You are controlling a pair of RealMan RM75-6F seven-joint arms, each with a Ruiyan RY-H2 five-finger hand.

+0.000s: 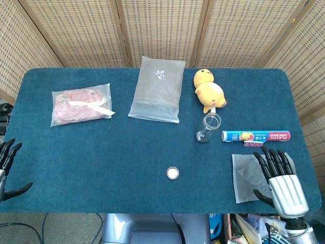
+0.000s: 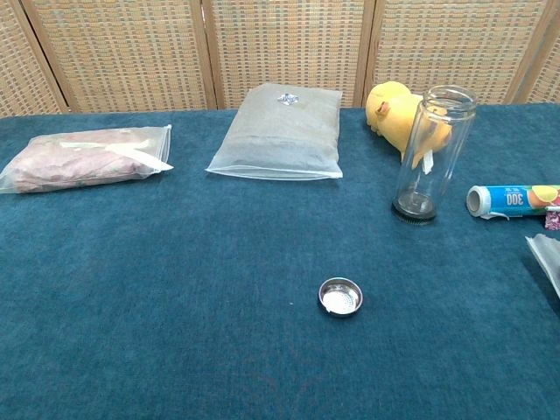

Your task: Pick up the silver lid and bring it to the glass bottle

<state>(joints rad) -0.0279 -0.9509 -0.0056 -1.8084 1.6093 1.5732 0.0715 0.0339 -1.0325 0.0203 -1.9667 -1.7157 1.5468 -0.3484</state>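
Woven rattan screens (image 1: 162,30) stand behind a counter (image 1: 101,162) covered in dark blue cloth. Places below are given from the bottle.

Bottle (image 2: 431,153): clear glass, upright, mouth open, right of the counter's middle. Lid (image 2: 340,297): small, round, silver, lying hollow side up on bare cloth, nearer the robot than the bottle and to its left, well apart from it. Nothing lies on the cloth between the two.

Yellow plush duck (image 1: 208,90): just behind the bottle, lying down; in the chest view the bottle partly covers it. Roll of plastic wrap (image 1: 255,135): on its side, just right of the bottle. Frosted bag (image 1: 157,89): flat, behind and to the left of the bottle. Clear bag of pink cloth (image 1: 80,106): far to the left. Thin clear sheet (image 1: 246,177): flat, right of the bottle and nearer the robot.

Right robot hand (image 1: 281,179): silver with black fingers, over the near right corner, fingers spread and released, holding nothing; whether its fingers touch the sheet cannot be told. Left robot hand (image 1: 7,168): at the counter's near left edge, only partly in view, fingers apart, holding nothing. Both are well apart from the lid.
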